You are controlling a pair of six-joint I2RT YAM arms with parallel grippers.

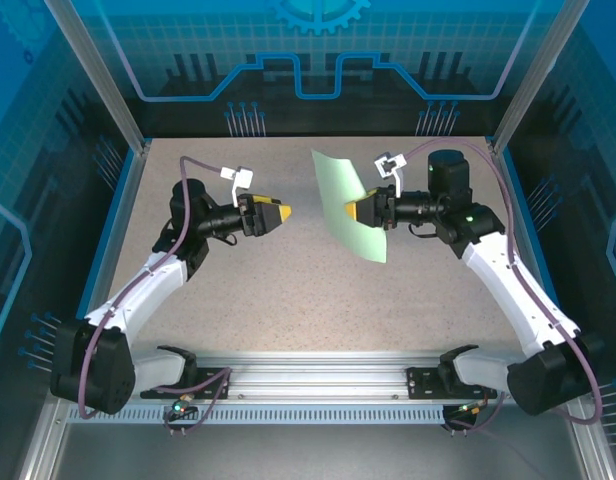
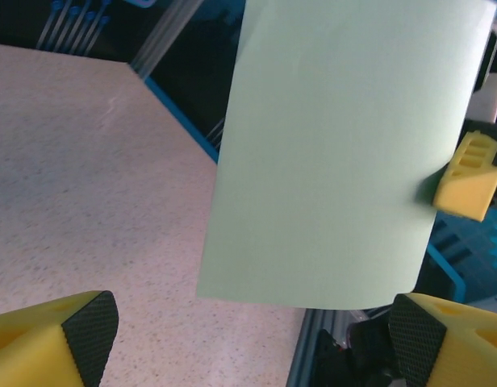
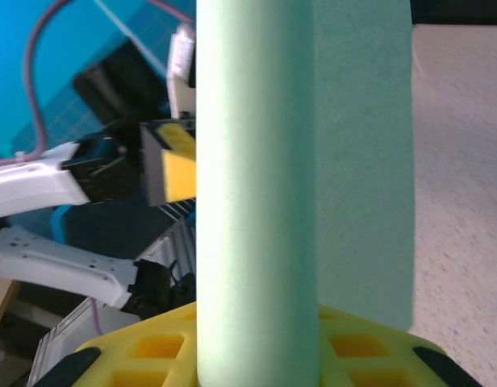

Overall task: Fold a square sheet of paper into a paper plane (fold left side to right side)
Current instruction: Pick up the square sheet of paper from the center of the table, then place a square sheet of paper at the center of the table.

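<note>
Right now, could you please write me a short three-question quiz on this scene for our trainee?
1. Fill in: the left gripper has its jaws ___.
2. True or false: the sheet of paper lies flat on the table.
3. Which gripper grips the sheet? A left, B right, C neither.
Key: 1 open; 2 false; 3 B, the right gripper.
</note>
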